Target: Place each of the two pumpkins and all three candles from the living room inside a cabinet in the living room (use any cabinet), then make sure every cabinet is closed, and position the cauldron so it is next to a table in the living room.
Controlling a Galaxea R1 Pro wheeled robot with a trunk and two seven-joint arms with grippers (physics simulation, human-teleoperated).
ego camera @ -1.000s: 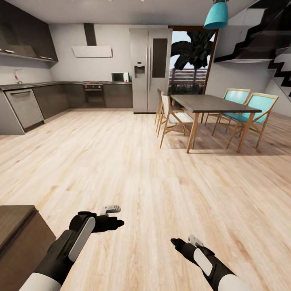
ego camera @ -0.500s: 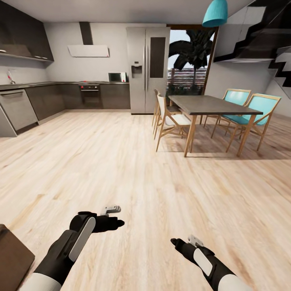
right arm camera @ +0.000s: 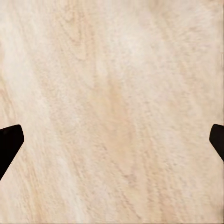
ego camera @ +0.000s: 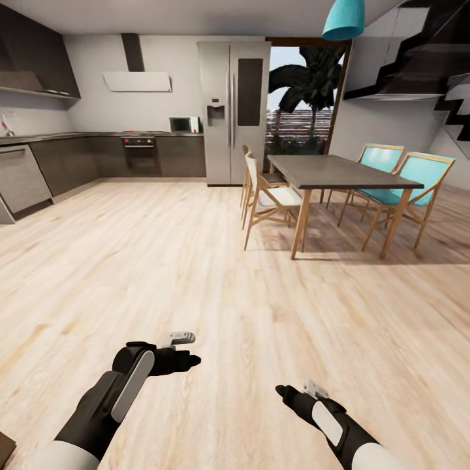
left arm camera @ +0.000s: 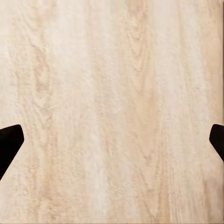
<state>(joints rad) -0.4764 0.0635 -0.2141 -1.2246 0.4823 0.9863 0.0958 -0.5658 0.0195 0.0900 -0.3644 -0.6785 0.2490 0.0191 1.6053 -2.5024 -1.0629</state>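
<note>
Wooden floor beneath left end effector and right end effector, both released, empty.

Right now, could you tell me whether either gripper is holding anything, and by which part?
Nothing is held: the left gripper and right gripper are both open over bare wooden floor.

Open kitchen and dining area
Steel fridge behind a dining table; turquoise chairs beside it on the pale wood floor.
</note>
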